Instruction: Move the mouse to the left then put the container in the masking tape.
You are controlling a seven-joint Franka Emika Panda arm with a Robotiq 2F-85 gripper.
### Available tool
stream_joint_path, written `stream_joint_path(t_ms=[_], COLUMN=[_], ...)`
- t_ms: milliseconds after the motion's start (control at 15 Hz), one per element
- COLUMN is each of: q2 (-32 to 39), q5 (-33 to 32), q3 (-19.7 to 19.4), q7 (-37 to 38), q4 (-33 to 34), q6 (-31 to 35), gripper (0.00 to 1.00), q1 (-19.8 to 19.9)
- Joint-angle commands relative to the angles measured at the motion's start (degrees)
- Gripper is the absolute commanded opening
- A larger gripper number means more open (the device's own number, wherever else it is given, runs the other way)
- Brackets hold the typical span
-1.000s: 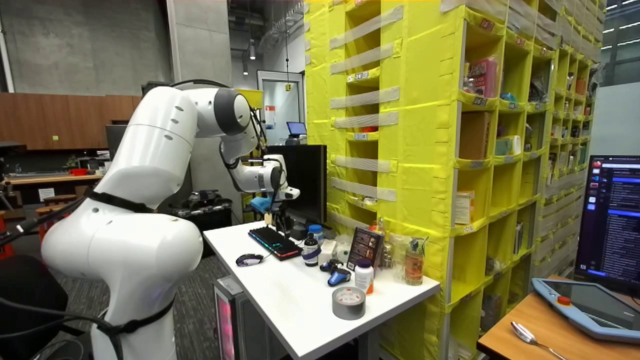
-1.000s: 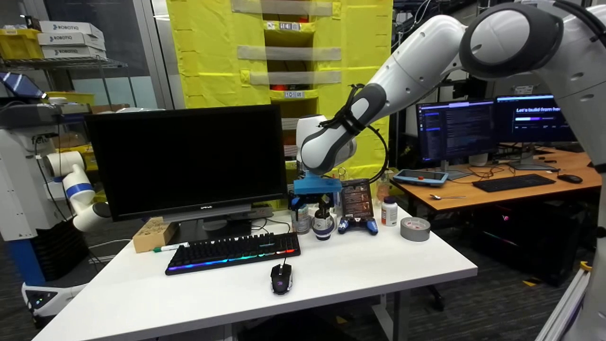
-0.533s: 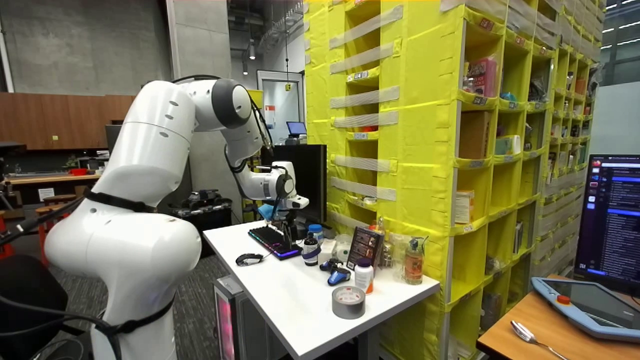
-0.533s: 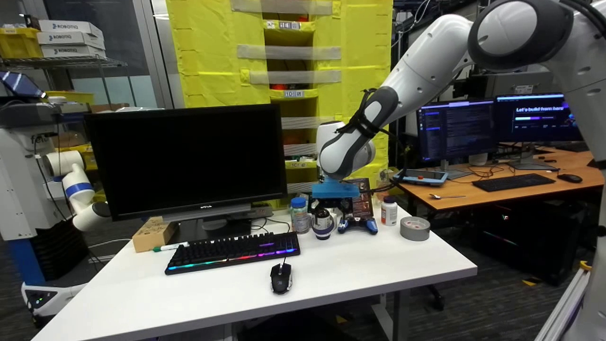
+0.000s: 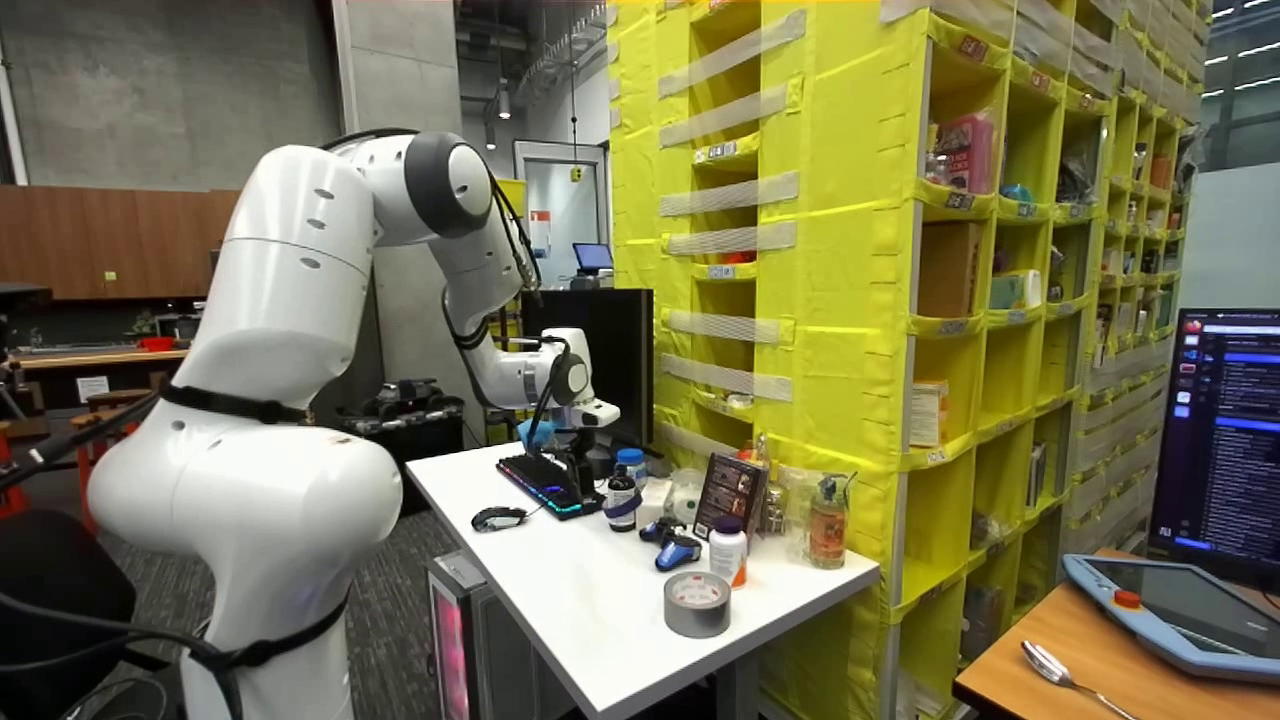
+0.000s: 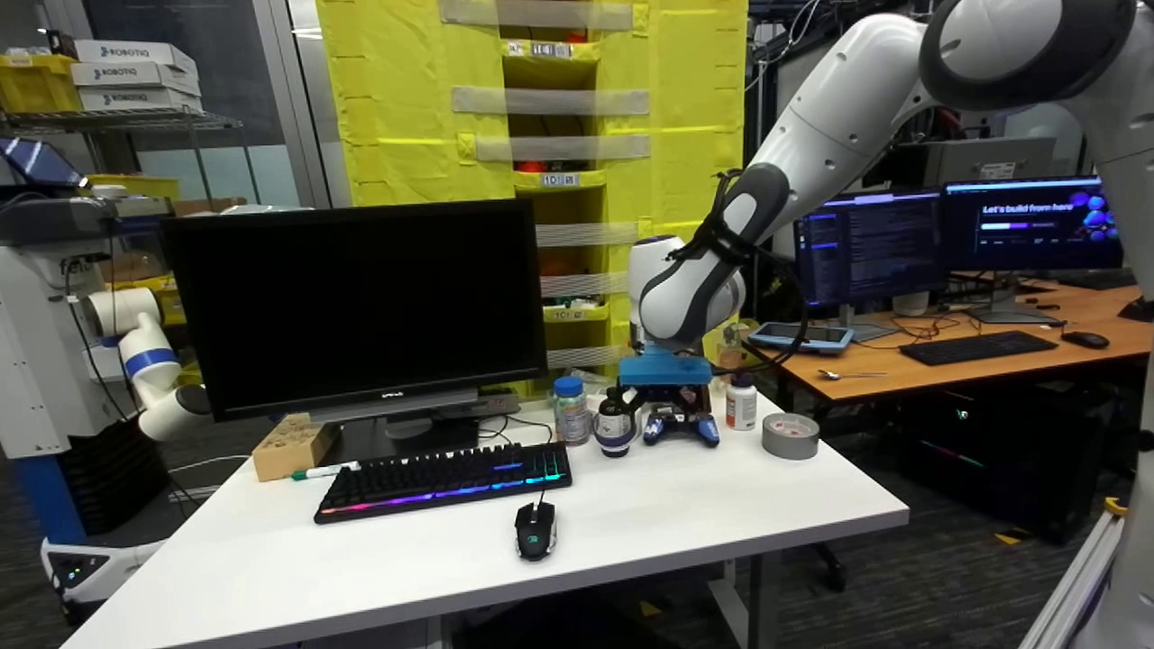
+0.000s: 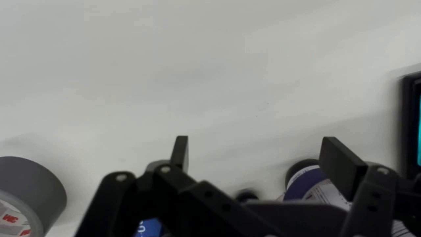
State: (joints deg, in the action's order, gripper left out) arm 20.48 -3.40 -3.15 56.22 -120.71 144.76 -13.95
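The dark mouse lies on the white table in front of the keyboard's right end; it also shows in an exterior view. The container is a white tub with a purple cap and orange on its label, standing upright beside the grey tape roll. The masking tape lies flat near the table's right end, also at lower left in the wrist view. My gripper is open and empty above the table. In an exterior view the gripper is left of the container, by the controller.
A dark bottle with a purple band and a blue-lidded jar stand near the gripper. A blue game controller, an upright dark box and a spray bottle stand nearby. The keyboard and monitor are to the left.
My arm has swung right in an exterior view, carrying the open gripper past the dark bottle to the controller. The mouse, container and tape have not moved.
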Motion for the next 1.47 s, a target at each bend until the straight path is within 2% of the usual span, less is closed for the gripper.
stream_joint_path(t_ms=[0, 67, 133, 667, 933, 1067, 1400], q2=[-3.31, -3.08, -1.12, -1.35, -1.52, -2.29, -2.45], q5=[-0.16, 1.63, 0.12, -0.06, -6.42, -8.60, -10.01], q3=[0.62, 2.12, 1.04, 1.80, -1.47, -2.67, -4.83], q7=[1.64, -0.96, 0.46, 0.66, 6.40, 9.26, 13.26], q4=[-3.75, -2.89, -1.55, -1.35, -0.90, -1.05, -1.50], q6=[1.18, 1.07, 0.37, 0.29, 0.93, 1.12, -0.61], gripper=[1.00, 1.00, 1.00, 1.00, 1.00, 1.00, 1.00], q1=[0.31, 1.00, 0.69, 0.47, -0.76, -0.18, 1.14])
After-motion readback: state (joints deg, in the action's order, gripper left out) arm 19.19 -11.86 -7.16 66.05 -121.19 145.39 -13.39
